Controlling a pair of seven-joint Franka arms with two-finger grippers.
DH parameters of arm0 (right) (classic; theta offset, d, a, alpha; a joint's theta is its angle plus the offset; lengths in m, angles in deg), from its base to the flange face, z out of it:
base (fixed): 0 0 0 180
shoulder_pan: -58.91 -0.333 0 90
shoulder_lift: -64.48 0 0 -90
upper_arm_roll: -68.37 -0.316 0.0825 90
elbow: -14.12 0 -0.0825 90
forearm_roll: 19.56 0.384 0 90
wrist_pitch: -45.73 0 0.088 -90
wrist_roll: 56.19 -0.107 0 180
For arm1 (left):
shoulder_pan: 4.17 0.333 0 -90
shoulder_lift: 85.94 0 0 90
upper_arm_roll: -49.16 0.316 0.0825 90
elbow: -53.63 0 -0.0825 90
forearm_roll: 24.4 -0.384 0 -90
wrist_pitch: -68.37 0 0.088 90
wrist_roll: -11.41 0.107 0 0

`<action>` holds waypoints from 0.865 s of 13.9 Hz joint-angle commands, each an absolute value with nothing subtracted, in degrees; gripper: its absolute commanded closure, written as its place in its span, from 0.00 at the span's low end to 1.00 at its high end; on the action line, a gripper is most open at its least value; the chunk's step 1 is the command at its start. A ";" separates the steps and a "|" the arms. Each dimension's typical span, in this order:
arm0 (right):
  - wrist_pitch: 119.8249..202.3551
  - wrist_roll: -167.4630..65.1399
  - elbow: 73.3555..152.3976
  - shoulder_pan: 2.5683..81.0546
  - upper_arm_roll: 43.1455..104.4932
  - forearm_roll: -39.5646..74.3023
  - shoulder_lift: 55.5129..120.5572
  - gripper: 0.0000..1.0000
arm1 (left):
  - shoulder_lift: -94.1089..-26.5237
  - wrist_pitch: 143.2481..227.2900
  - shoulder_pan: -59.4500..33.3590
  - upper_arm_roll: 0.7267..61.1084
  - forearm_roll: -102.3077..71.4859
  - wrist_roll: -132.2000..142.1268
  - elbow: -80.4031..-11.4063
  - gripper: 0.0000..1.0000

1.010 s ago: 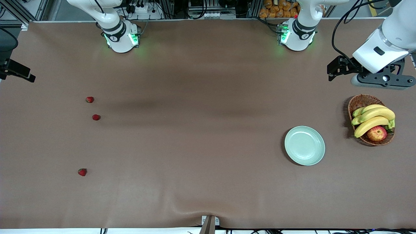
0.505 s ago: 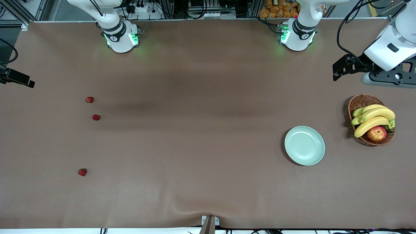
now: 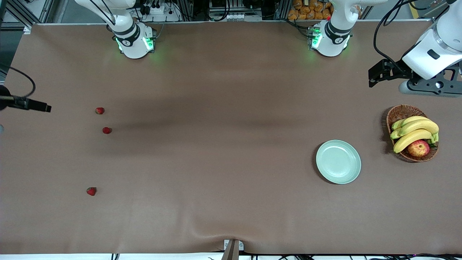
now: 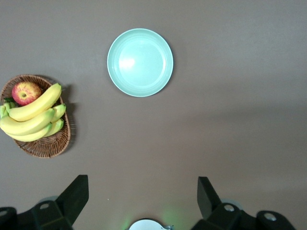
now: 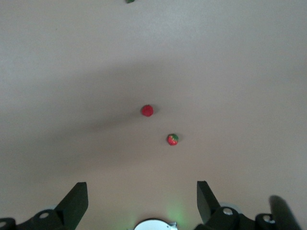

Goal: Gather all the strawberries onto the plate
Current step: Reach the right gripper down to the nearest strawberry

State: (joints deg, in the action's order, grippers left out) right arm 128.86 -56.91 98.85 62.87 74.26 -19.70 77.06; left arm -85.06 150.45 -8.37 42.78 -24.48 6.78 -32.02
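Observation:
Three strawberries lie on the brown table toward the right arm's end: one (image 3: 99,110) (image 5: 172,139), a second (image 3: 107,130) (image 5: 147,110) just nearer the front camera, and a third (image 3: 91,191) nearer still. The pale green plate (image 3: 338,161) (image 4: 140,62) sits bare toward the left arm's end. My right gripper (image 5: 141,201) hangs open and holds nothing, high over the table's right-arm end, apart from the berries. Only a dark part of that hand (image 3: 27,104) shows in the front view. My left gripper (image 3: 429,86) (image 4: 142,191) is open with nothing in it, above the table by the basket.
A wicker basket (image 3: 399,113) (image 4: 45,146) with bananas (image 3: 415,130) and an apple (image 3: 418,148) stands beside the plate at the left arm's end. Both arm bases (image 3: 134,41) (image 3: 328,39) stand along the table's edge farthest from the front camera.
The right hand's dark part has slid in from the table's end, toward the front camera's side. The left hand has hardly moved. Nothing on the table moved.

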 commanded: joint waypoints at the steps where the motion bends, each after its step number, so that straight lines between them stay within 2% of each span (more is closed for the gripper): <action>1: 132.29 -56.28 98.32 64.01 73.47 -20.18 80.55 0.00 | -84.71 149.49 -8.39 42.48 -23.35 5.61 -31.80 0.00; 12: 153.38 -49.34 98.32 65.15 73.38 -19.31 96.64 0.00 | -83.83 149.93 -8.39 42.30 -23.44 6.40 -31.71 0.00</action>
